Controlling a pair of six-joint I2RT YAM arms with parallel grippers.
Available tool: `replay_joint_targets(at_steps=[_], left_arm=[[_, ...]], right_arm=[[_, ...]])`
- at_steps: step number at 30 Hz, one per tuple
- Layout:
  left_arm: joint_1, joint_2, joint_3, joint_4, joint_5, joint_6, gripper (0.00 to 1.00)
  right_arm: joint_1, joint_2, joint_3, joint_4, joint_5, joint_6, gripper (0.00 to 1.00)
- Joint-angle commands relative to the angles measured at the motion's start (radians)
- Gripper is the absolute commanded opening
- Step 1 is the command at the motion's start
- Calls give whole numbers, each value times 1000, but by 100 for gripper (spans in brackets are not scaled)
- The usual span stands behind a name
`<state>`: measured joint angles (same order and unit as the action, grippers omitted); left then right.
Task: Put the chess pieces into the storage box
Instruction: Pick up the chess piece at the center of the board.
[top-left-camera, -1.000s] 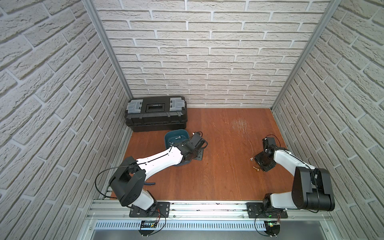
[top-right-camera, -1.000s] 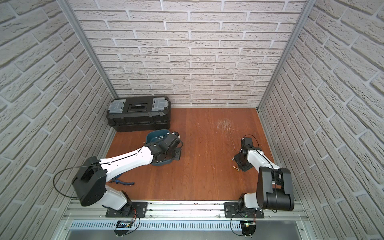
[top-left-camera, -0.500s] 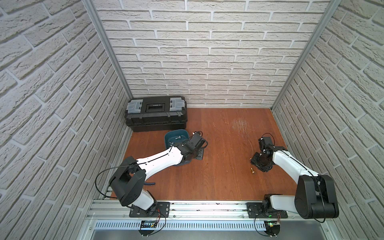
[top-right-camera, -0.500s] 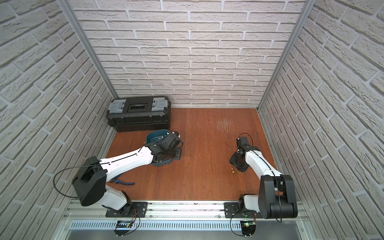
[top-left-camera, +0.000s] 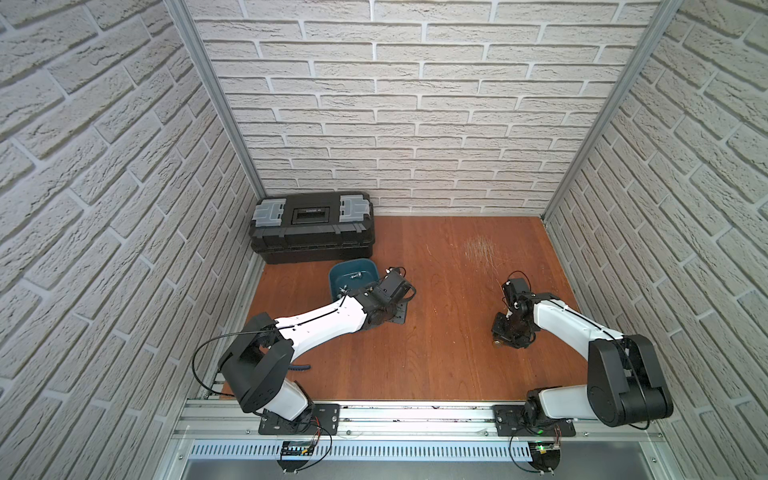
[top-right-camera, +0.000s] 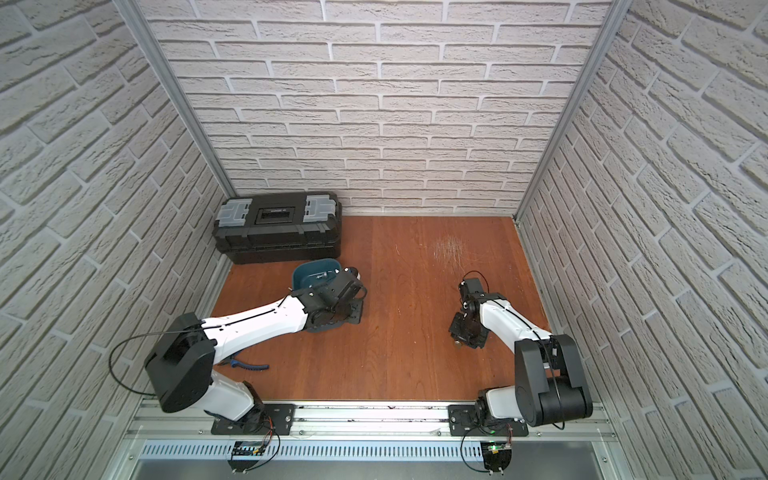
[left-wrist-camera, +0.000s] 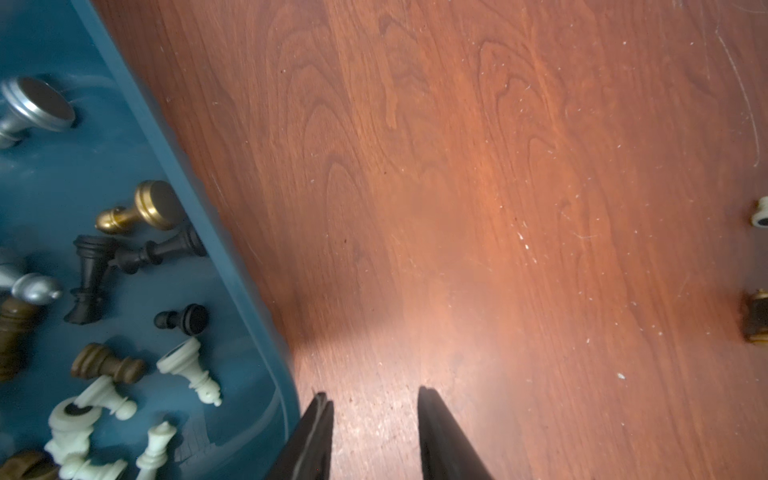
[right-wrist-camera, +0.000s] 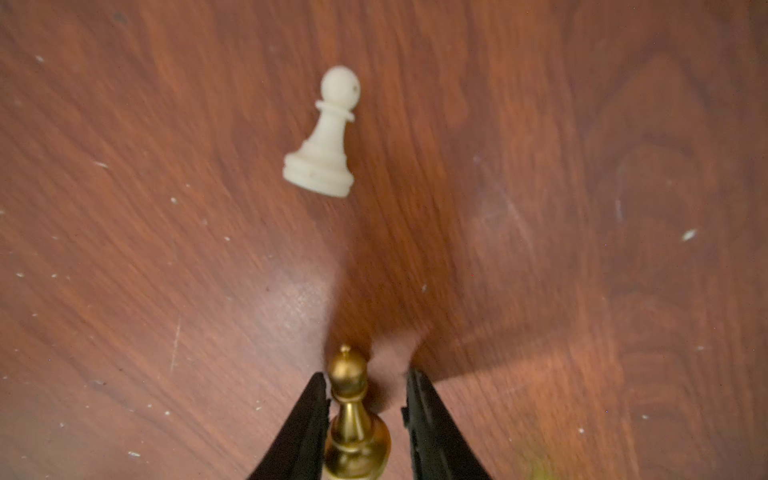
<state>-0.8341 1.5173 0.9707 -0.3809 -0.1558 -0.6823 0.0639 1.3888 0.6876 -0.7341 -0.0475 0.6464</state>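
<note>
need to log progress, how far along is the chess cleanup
Done: many chess pieces lie in the storage box. In hand: the right gripper straddles a gold bishop, jaws not yet closed on it. Remaining: that bishop and the white pawn lying beyond it. The left gripper is open and empty beside the box.

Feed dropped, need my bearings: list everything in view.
toolbox: one, black with grey latches, back left of table.
box: one, teal, in front of toolbox.
boxed pieces: a dozen or more; white, black, brown, silver, one gold; in box.
white pawn: one, on table, right side.
gold bishop: one, between right gripper's jaws, not yet clamped.
tool: one, blue-handled, on table by left arm.
table: one, red-brown wood.
left gripper: open, empty, over table beside box.
right gripper: open around gold bishop.
</note>
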Motion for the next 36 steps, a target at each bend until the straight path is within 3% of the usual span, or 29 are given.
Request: replay_joint_targets(at_steps=[1,13,21,27,32,36], left_arm=[[-6,-5,-10,24,-13,-8,39],[-6,-8,-15,25,-16,-5,39],[-3,-93,-31,8,-71,-15,39],[54,-258,-100,-10,-121,-53,38],[142,-421,-162,-107,-148,-88,38],[228,-544,-198,-218,-152,-107,37]], right_arm=[[6,10,-23,35,-31,-13,32],[6,39,-46,93,-85,-22,7],[54,-43,20,68,-70,14,2],[306,-8,219,118,-6,85,2],[562,201,528,190,78,27,3],[680,403,773,241,61,-54,3]])
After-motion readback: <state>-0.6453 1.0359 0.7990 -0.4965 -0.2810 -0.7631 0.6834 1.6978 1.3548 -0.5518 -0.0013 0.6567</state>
